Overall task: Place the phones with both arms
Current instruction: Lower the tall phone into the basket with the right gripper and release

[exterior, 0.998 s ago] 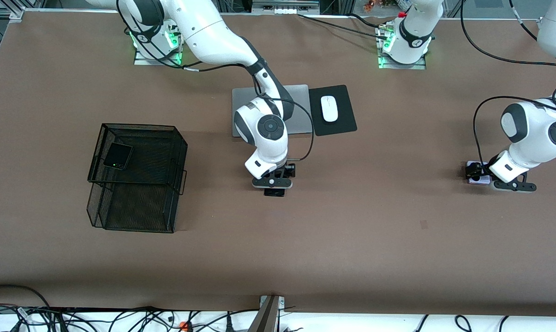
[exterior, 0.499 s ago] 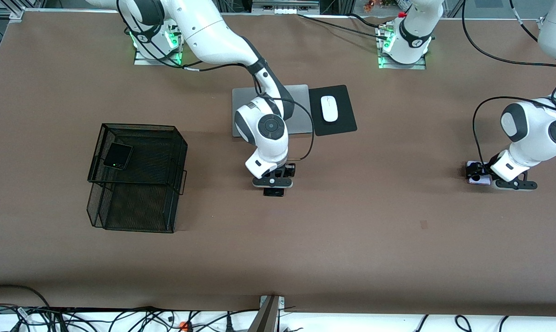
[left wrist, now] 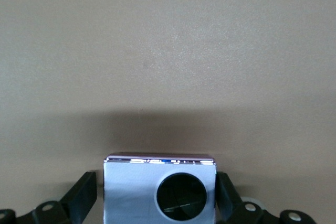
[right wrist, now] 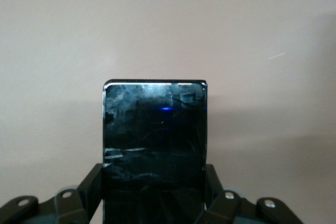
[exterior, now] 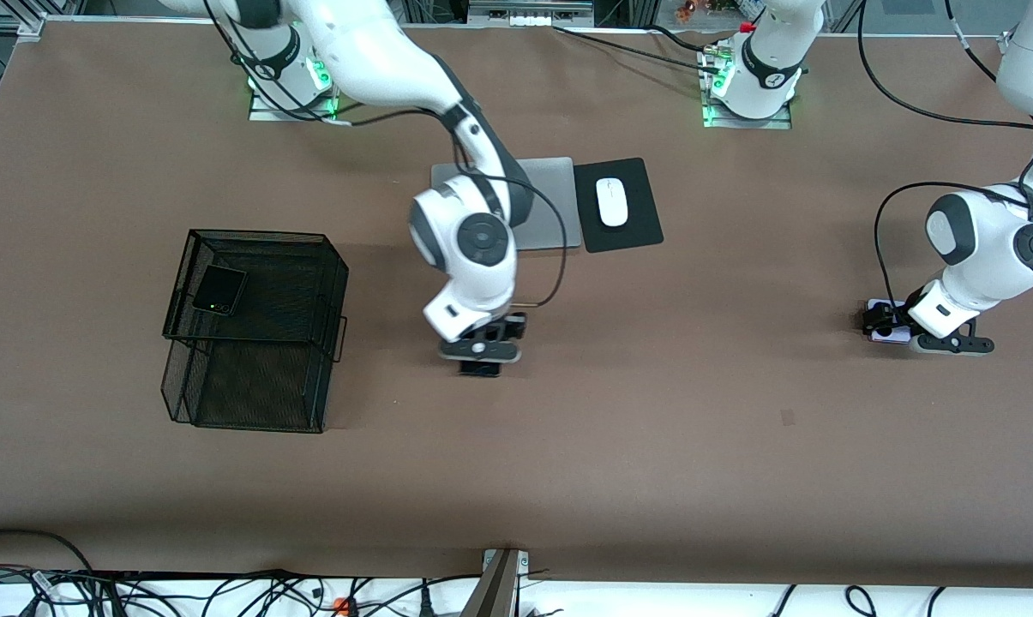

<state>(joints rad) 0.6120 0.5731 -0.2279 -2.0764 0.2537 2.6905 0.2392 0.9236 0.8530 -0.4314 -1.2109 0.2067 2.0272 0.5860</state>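
Observation:
A long black slab phone (right wrist: 155,140) sits between the fingers of my right gripper (exterior: 480,367), which is shut on it over the middle of the table, beside the basket. The lavender-white flip phone (left wrist: 136,187), with a black circle on its face, lies on the table at the left arm's end. My left gripper (exterior: 883,324) is low around it, open, one finger (left wrist: 84,195) on each side. A small black flip phone (exterior: 219,290) lies in the upper tier of the black mesh basket (exterior: 332,283).
A grey laptop (exterior: 555,201) lies closed near the robots' bases, partly covered by my right arm. Beside it is a white mouse (exterior: 612,201) on a black pad (exterior: 636,231). The basket stands toward the right arm's end.
My right gripper shut on the slab phone, then moved with it toward the basket. The left arm shifted only slightly over the lavender phone.

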